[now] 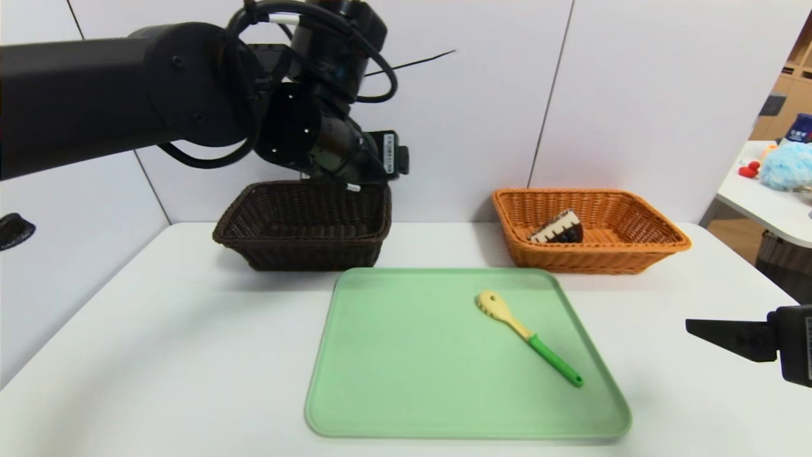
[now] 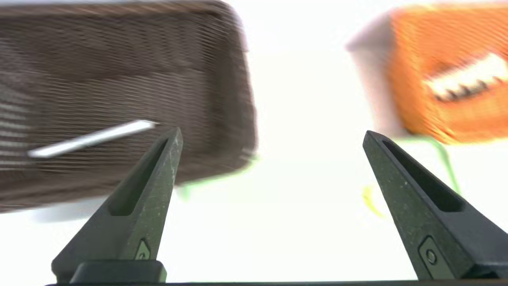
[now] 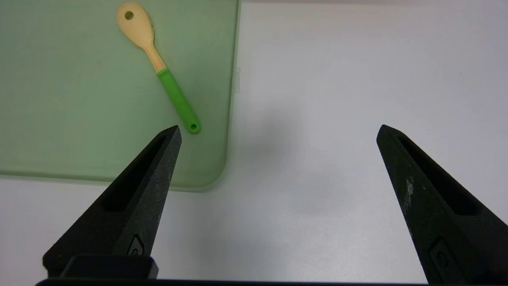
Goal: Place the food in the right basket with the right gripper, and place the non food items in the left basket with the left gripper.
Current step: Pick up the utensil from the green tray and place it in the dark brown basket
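Observation:
The cake wedge lies inside the orange right basket. In the left wrist view a white pen lies on the floor of the dark brown left basket. My left gripper hangs above that basket's right end, open, with nothing between its fingers. The yellow slotted spoon with the green handle lies slantwise on the green tray. My right gripper hovers open and empty over bare table to the right of the tray, near the spoon's handle end.
Both baskets stand at the back of the white table, against the wall. A second table with toys stands at the far right. The tray fills the table's middle.

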`<state>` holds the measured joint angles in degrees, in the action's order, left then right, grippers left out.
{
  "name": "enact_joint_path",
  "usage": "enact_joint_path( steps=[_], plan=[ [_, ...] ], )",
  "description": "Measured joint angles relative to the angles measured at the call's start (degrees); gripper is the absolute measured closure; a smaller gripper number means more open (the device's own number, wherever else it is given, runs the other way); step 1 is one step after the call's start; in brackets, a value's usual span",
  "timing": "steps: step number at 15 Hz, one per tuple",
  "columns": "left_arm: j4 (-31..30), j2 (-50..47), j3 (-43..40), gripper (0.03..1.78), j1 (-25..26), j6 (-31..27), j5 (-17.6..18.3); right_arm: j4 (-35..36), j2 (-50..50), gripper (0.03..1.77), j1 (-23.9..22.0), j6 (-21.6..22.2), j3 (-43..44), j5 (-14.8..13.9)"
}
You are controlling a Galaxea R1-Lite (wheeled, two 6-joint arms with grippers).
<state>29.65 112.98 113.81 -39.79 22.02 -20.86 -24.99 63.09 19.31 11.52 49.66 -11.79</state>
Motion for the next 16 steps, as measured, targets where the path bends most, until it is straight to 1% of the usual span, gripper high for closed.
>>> enact_joint_path(
  steps=[3, 6, 11, 16],
  plan=[
    [0.1, 2.1, 0.0, 0.17, -4.5, 5.3, -0.2, -0.1, -0.5, 0.10, -0.4, 0.0, -0.4, 0.0],
    [2.5, 5.0, 0.0, 0.15, -8.6, 12.9, -0.4, 0.1, -0.8, 0.10, -0.7, 0.0, -1.5, 0.0],
    [2.8, 9.4, 0.0, 0.13, -13.2, 24.2, 1.1, 0.2, -1.0, 0.10, -0.8, 0.3, -3.3, 0.0],
    [3.1, 12.8, 0.1, 0.12, -16.3, 29.5, 1.3, 1.0, -1.0, 0.10, -0.5, 0.4, -3.3, 0.0]
  ],
)
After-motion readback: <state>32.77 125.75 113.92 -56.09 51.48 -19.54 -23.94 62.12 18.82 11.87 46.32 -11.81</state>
